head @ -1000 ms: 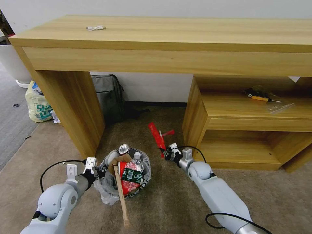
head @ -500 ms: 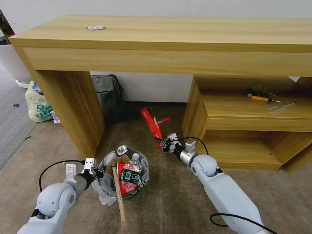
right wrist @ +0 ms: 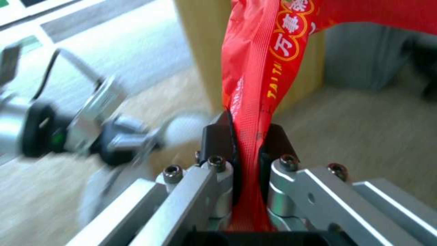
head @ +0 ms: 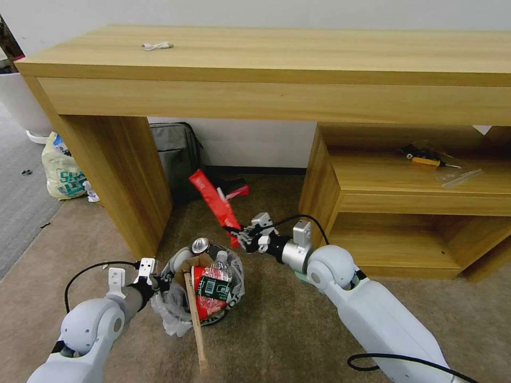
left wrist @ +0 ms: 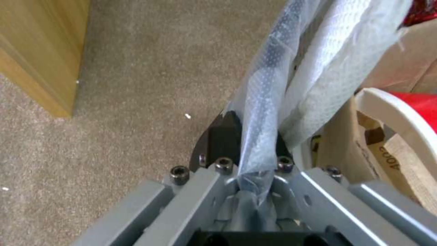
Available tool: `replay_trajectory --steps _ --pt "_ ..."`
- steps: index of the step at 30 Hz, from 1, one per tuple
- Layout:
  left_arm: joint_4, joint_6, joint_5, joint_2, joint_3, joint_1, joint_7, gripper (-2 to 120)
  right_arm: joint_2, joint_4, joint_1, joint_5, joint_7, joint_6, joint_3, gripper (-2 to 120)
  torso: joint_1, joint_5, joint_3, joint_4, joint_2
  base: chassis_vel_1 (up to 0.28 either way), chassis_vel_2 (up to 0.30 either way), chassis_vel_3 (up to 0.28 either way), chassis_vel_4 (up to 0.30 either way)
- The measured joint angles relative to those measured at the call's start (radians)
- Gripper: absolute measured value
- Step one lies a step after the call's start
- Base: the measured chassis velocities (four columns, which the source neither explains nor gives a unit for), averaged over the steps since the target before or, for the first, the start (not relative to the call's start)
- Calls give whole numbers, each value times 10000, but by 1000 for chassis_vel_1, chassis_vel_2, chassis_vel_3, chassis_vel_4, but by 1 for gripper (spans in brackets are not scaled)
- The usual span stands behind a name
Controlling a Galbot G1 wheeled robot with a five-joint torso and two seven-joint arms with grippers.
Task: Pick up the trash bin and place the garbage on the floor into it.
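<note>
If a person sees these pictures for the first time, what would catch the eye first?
Probably the red wrapper, pinched in the right gripper and held in the air in front of the wooden desk. Next, the trash bin on the carpet below it, stuffed with garbage, its bag liner clamped by the left gripper and a wooden stick poking out.
</note>
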Motion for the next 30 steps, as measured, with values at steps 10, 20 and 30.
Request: replay_trajectory --steps 10,20,30 --pt "-71 0 -65 25 -6 -9 -17 0 -352 562 540 2043 1321 -1093 -1034 4 0 0 0 2 0 0 0 0 0" --pt "-85 0 -88 68 111 12 -65 0 -408 1004 726 3462 3001 -2082 -1523 4 0 0 0 0 0 0 0 0 0" --pt "-77 0 -77 13 147 11 -76 0 -349 1063 735 4634 4348 -2684 -1898 4 0 0 0 1 0 0 0 0 0"
